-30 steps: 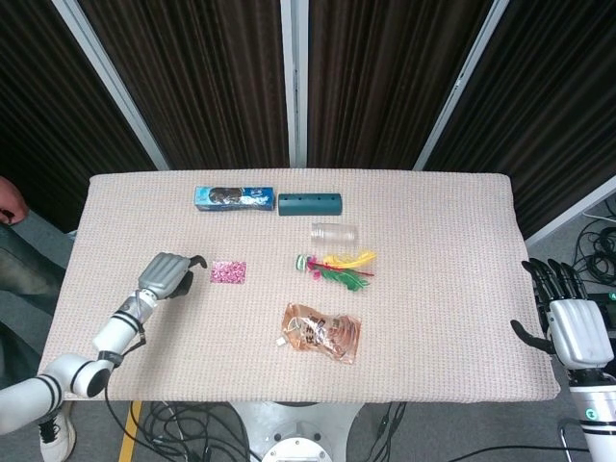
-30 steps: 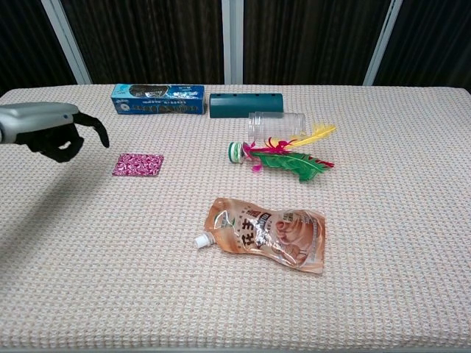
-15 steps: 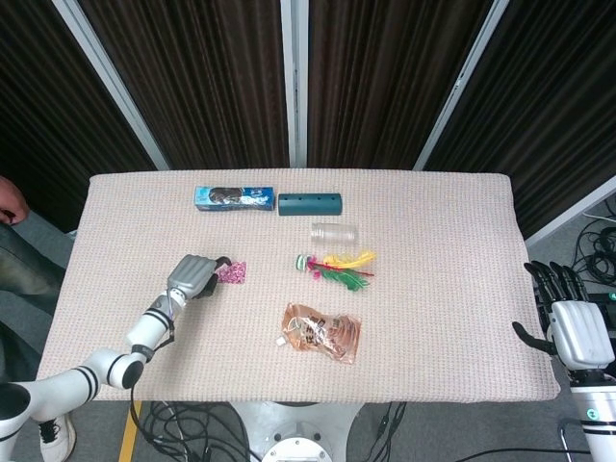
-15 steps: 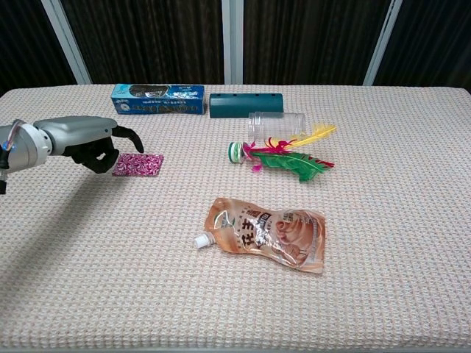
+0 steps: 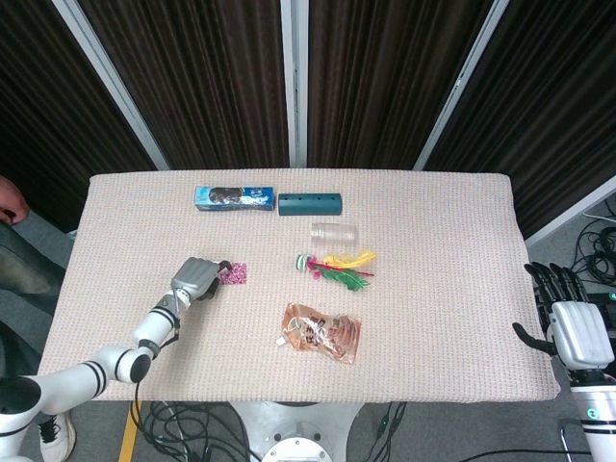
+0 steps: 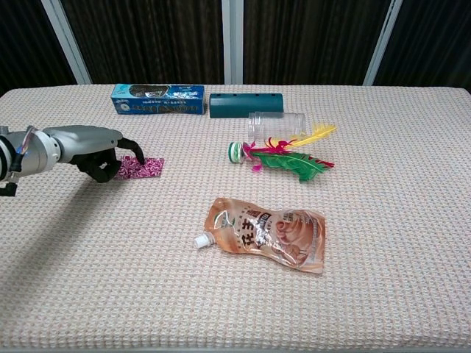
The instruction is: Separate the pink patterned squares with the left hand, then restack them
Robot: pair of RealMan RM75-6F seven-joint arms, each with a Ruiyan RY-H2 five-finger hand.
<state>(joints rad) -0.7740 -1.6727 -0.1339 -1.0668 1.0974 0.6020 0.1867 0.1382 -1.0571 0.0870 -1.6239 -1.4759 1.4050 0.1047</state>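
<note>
Writing on orange pouch [image 6: 263,235] stays illegible.

the left hand [image 6: 99,151] reaches low from the left, fingers curled down. the right hand [image 5: 575,332] is upright at the far right, fingers apart.

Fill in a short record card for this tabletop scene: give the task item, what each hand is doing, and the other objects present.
task item: pink patterned squares, flat on the table
left hand: fingers on the near-left edge of the squares; a firm grip cannot be told
right hand: off the table's right edge, fingers apart, holding nothing
others: blue box, teal bar, clear jar, feathered shuttlecock, orange pouch
</note>
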